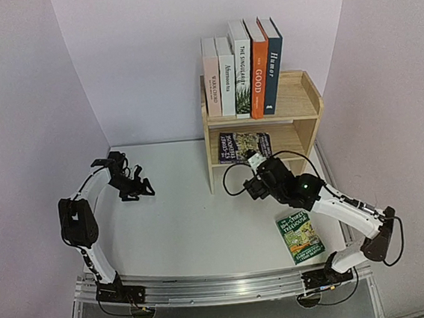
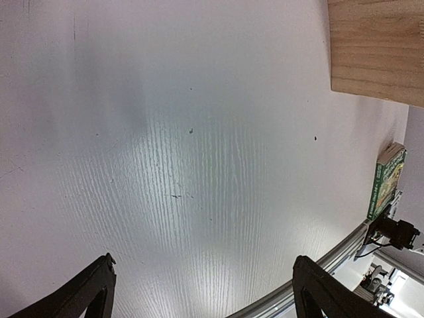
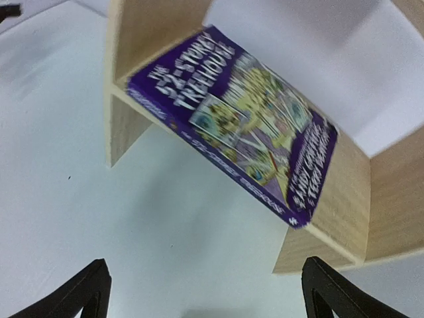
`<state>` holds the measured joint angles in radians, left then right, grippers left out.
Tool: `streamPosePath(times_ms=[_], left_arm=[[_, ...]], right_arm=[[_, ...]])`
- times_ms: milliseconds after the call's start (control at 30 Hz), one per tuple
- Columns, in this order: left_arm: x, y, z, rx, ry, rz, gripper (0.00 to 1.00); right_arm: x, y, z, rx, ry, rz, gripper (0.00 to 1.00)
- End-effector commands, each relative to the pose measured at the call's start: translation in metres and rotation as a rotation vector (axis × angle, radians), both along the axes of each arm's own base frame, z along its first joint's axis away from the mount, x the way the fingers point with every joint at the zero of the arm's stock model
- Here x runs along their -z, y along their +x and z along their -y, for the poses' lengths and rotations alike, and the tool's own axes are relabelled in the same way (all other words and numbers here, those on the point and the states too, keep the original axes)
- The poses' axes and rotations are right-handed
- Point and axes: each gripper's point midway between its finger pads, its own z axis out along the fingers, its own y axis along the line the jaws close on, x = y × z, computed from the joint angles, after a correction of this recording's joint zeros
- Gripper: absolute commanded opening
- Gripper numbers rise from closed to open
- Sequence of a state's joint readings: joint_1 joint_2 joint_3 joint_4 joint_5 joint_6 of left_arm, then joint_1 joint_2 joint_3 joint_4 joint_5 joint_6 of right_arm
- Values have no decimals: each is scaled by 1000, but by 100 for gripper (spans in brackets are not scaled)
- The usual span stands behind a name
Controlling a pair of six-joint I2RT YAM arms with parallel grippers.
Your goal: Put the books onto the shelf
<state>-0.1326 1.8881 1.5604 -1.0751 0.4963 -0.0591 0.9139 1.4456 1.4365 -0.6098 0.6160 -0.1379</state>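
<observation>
Both claws stand wide open and hold nothing. Nearest, by the right near corner of the counter (image 1: pixel 195 221), a green "Treehouse" book (image 1: pixel 300 236) lies flat, cover up, turned a little askew; the right arm arches over the counter just beside it. Farther in, near the left edge, the left claw (image 1: pixel 141 188) hangs over bare white counter, its two dark fingers (image 2: pixel 89 291) spread apart above the wood-grain surface. From its wrist view the green book shows edge-on at the far right, and a corner of the shelf's side panel fills the upper right.

Beyond the middle of the counter, right of centre, the right claw (image 1: pixel 252 159) points into the open front of the wooden shelf (image 1: pixel 297 109) at its lower tier. On that tier lies a purple "Treehouse" book (image 3: pixel 238 119), flat, cover up and set nearly square with the tier, one corner jutting out over the tier's front edge. The right claw's fingers (image 3: pixel 86 291) sit just in front of it, apart from it.

The shelf stands at the far edge. On its top board five books stand upright in a row at the left side, spines forward: a pale pink one (image 1: pixel 211 76), a white one (image 1: pixel 226 75), a white palm-leaf one (image 1: pixel 242 69), the orange "GOOD" (image 1: pixel 258 68) and the dark blue "Humor" (image 1: pixel 271 63), the last two leaning slightly.
</observation>
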Motion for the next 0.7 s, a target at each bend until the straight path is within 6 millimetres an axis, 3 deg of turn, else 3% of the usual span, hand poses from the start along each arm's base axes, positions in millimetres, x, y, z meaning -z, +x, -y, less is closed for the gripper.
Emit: streamPosePath(times_ms=[0, 133, 233, 500, 667], left_arm=[[-3, -1, 4, 17, -22, -7, 92], [-5, -1, 5, 17, -29, -4, 92], [-6, 0, 6, 16, -33, -1, 92], [-10, 1, 6, 18, -34, 12, 92], [-10, 1, 7, 21, -41, 6, 92]], right_arm=[[3, 12, 53, 364, 393, -114, 95], [-5, 26, 66, 425, 401, -79, 88], [1, 42, 78, 455, 407, -103, 82], [20, 70, 74, 400, 416, -205, 71], [23, 77, 73, 372, 416, -223, 73]])
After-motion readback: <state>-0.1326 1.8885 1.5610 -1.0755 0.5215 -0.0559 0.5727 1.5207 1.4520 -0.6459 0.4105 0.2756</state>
